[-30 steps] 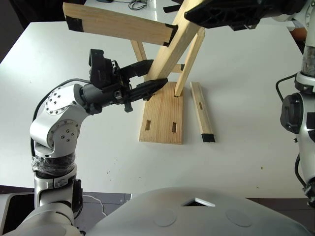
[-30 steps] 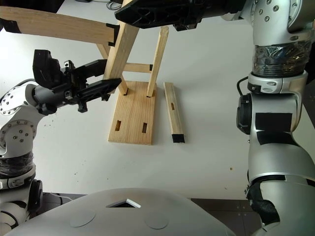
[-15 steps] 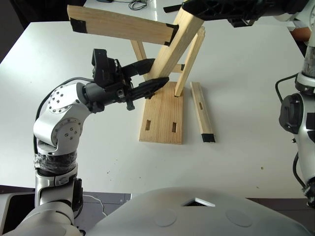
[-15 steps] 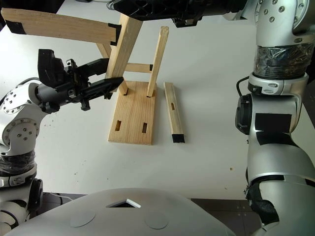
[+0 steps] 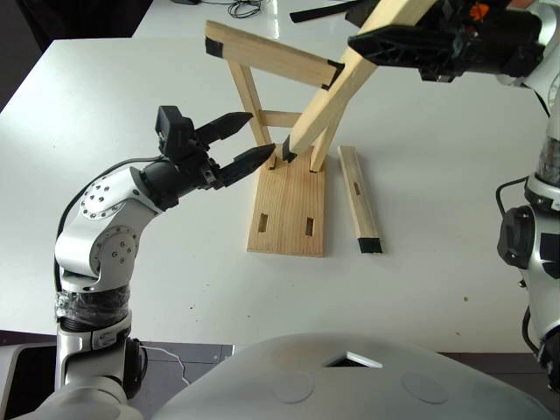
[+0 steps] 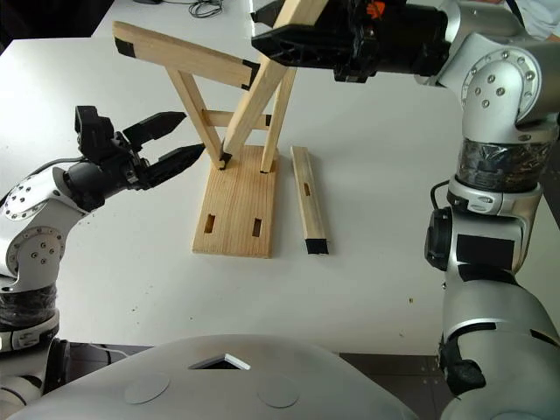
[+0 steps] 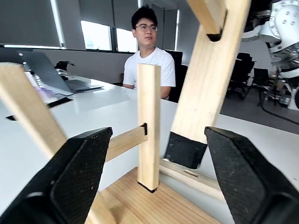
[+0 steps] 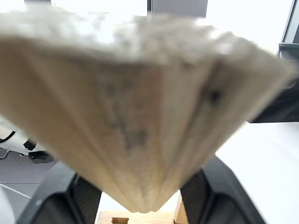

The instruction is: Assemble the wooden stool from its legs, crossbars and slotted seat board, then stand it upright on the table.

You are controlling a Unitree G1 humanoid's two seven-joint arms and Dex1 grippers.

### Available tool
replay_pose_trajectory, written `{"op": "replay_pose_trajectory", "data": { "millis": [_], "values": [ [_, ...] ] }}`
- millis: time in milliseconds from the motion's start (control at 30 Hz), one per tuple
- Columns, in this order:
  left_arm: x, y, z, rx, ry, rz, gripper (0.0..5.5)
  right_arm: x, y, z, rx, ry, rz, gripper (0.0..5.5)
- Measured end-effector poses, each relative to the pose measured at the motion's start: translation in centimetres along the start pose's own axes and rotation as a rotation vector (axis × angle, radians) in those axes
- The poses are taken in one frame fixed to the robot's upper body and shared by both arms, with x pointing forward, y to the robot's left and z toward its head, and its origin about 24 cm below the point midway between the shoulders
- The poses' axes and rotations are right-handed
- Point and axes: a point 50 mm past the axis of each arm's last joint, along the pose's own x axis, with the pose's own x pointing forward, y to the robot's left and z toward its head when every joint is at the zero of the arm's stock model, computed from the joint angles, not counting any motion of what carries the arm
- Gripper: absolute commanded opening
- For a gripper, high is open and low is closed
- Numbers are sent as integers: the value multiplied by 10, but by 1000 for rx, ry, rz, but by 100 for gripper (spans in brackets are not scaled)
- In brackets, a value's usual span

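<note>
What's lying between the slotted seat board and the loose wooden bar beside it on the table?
Nothing: in the left eye view a bare strip of white table separates the seat board from the loose bar.

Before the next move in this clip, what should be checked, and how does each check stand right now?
1. Right gripper holds the leg frame: ok, shut on its slanted leg.
2. Left gripper free: ok, fingers spread wide beside the frame, holding nothing.
3. Upright leg seated in the seat board: ok, its foot meets a far slot.
4. Slanted leg's black-tipped end seated: not ok, it appears to hang clear of the board.
5. Near slots free: ok, both empty.
6. Loose piece out of the way: ok, lying flat right of the board.
</note>
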Motion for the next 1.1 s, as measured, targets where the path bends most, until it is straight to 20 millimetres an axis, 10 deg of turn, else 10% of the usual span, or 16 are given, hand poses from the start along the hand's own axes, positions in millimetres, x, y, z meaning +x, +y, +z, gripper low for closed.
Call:
{"op": "replay_pose_trajectory", "data": {
  "millis": [433,1100],
  "values": [
    [-53,15,-72,-346,-176,1015,367,-14,51,-74,25,105,-186,205],
    [-56,21,-79,-326,-190,1106,367,-4,72,-90,52,147,-122,205]
  ]
}}
